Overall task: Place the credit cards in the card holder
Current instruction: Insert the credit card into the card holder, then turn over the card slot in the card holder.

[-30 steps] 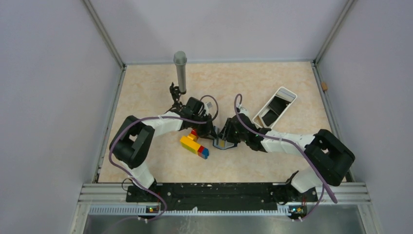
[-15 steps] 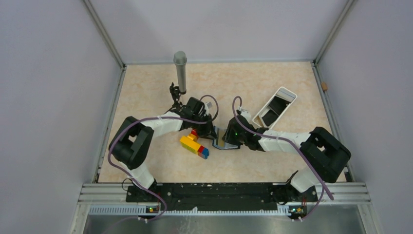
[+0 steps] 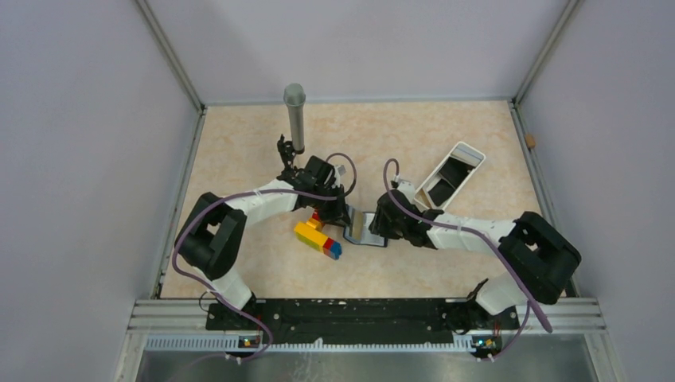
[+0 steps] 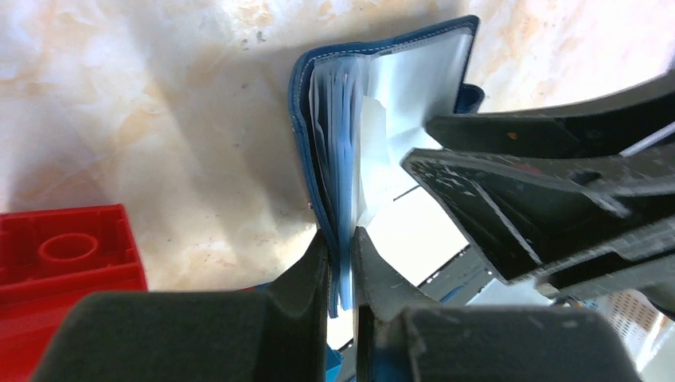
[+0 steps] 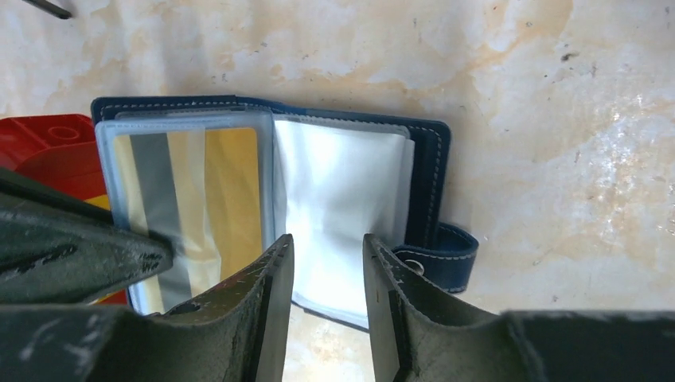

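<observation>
Clamps holder (image 5: 434, 159) edge with left pincer (image 4: 341, 239); hovers right pincer (image 5: 326, 247), jaws apart, over blank white sleeve, both reaching to worktop (image 3: 446, 263) centre.

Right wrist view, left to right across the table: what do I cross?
Red brick → gold card → empty clear sleeves → snap strap.

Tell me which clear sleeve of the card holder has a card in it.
The sleeve nearest the red brick: a yellow-gold card shows through it; the one by the snap tab looks blank.
</observation>
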